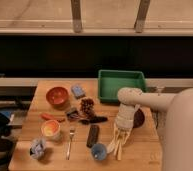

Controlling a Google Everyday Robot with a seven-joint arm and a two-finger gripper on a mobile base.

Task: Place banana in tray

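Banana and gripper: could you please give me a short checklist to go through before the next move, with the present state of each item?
1. Gripper lined up with the banana: ok, it hangs right over the banana's upper end.
2. Banana gripped: cannot tell; it lies on the table, and the contact is hidden.
3. Tray ready to receive: ok, its green floor shows bare.
4. Way to the tray: probably ok, but the purple bowl sits right beside the arm, so lift before moving.
5. Blue cup clear of the banana: cannot tell; it stands close on the banana's left side.
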